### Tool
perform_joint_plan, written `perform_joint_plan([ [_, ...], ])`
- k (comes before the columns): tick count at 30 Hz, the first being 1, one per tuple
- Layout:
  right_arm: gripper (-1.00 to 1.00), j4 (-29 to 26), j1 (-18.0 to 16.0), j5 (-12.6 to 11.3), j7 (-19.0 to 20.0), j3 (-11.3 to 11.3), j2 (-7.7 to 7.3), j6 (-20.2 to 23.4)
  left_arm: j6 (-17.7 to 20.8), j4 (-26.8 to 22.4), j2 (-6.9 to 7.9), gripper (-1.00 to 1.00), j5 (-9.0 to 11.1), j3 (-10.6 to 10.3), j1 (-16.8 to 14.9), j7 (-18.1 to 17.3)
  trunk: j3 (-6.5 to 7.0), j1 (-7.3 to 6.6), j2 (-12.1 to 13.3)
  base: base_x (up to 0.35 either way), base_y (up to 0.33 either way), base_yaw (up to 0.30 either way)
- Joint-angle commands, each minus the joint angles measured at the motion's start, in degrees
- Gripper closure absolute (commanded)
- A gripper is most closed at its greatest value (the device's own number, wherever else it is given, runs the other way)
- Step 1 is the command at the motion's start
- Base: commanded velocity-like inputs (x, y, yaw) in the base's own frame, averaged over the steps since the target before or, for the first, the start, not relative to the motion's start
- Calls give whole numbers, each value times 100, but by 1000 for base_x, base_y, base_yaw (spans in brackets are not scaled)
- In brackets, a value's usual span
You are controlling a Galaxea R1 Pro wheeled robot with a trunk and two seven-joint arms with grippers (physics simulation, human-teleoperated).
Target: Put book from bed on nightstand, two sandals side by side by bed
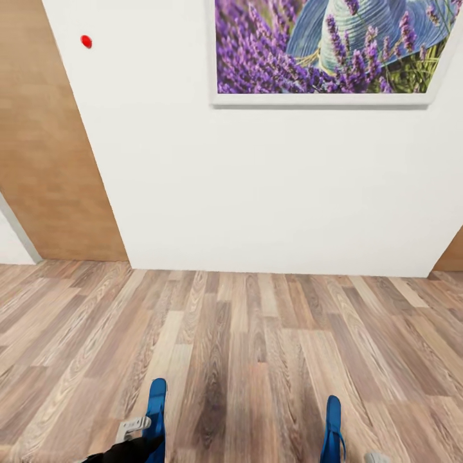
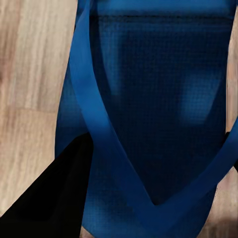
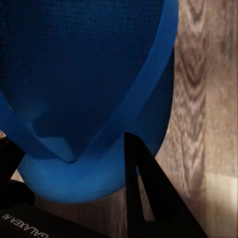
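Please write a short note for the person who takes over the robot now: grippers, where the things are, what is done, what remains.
Left gripper: shut on the left sandal, held close before its camera.
Right gripper: shut on the right sandal.
The robot faces a white wall with a lavender picture, over wood-plank floor.
Done: both sandals picked up.
Left: find the bed, set the sandals side by side next to it, then move the book to a nightstand.

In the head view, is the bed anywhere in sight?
No, the head view shows a white wall with a lavender picture, a plank floor, and two blue sandals at the bottom edge.
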Motion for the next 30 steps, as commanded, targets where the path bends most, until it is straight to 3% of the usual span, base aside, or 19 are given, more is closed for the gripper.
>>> perform_joint_plan([
  [1,100,-9,-2,19,35,-51,3,60,-26,9,0,100,18,-11,-6,-13,-5,1,-2,273,0,208],
  [30,100,-5,-2,18,11,-51,29,60,-29,9,1,100,18,-11,-6,-13,-5,1,-2,330,0,22],
])
